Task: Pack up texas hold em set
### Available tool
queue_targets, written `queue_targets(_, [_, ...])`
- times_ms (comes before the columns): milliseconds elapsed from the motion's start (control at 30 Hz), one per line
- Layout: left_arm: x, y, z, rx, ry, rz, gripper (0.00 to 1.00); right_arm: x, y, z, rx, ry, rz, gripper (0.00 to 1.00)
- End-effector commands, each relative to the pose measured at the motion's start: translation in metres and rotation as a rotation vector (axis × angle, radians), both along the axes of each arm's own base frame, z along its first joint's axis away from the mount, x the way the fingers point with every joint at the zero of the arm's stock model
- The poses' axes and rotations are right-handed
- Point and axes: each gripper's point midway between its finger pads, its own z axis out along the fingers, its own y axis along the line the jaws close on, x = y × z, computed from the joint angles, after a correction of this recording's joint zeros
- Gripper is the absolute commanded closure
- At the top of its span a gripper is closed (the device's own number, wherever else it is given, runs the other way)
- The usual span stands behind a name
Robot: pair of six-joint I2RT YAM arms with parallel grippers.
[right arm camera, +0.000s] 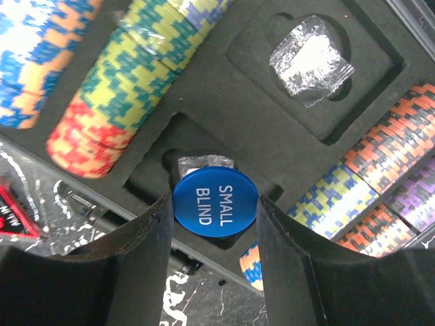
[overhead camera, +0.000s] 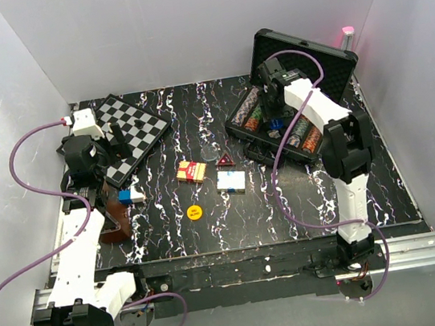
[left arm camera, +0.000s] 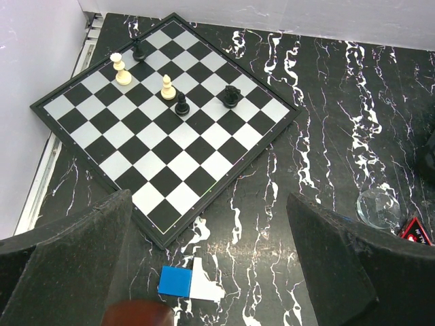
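The black briefcase (overhead camera: 299, 48) stands open at the back right, with rows of multicoloured chips (overhead camera: 253, 114) in its foam. My right gripper (overhead camera: 275, 113) is over the case. In the right wrist view it (right arm camera: 214, 234) is shut on the blue "SMALL BLIND" disc (right arm camera: 215, 205), held edge to edge just above a foam slot (right arm camera: 231, 102) between chip rows (right arm camera: 129, 75). A red-yellow card box (overhead camera: 192, 171), a white-blue card box (overhead camera: 230, 181) and a yellow disc (overhead camera: 194, 212) lie mid-table. My left gripper (overhead camera: 109, 142) (left arm camera: 207, 272) is open and empty.
The chessboard (left arm camera: 163, 129) with a few pieces lies ahead of the left gripper at the back left. A small blue-white block (left arm camera: 190, 283) and a brown object (left arm camera: 139, 314) lie below it. A clear disc (left arm camera: 378, 206) and red triangle (left arm camera: 416, 231) lie to the right. Crumpled plastic (right arm camera: 311, 60) fills another slot.
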Motion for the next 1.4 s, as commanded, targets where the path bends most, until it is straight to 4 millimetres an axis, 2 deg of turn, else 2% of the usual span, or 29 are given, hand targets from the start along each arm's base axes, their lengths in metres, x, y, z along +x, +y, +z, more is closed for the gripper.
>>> queue_targets(0, [-0.001,0.003,0.001,0.019,-0.004,0.010,0.02,0.007,-0.003,0.004,0.004,0.014,0.012,0.72])
queue_targets(233, [0.000,0.002,0.000,0.018,0.000,0.007,0.02,-0.001,-0.003,-0.020,-0.007,0.088,0.005,0.72])
queue_targets(500, [0.000,0.001,0.000,0.014,0.002,0.003,0.02,-0.006,0.001,-0.027,0.021,0.113,-0.013,0.71])
queue_targets(1033, [0.000,0.001,-0.002,0.014,0.005,0.003,0.02,-0.007,0.003,-0.061,0.011,0.185,-0.021,0.71])
queue_targets(1167, [0.001,0.001,-0.002,0.013,0.005,0.002,0.02,-0.006,0.005,-0.064,0.018,0.180,-0.038,0.69])
queue_targets(1367, [0.001,0.001,-0.001,0.013,0.003,0.000,0.02,0.007,0.004,-0.061,0.015,0.105,-0.067,0.68])
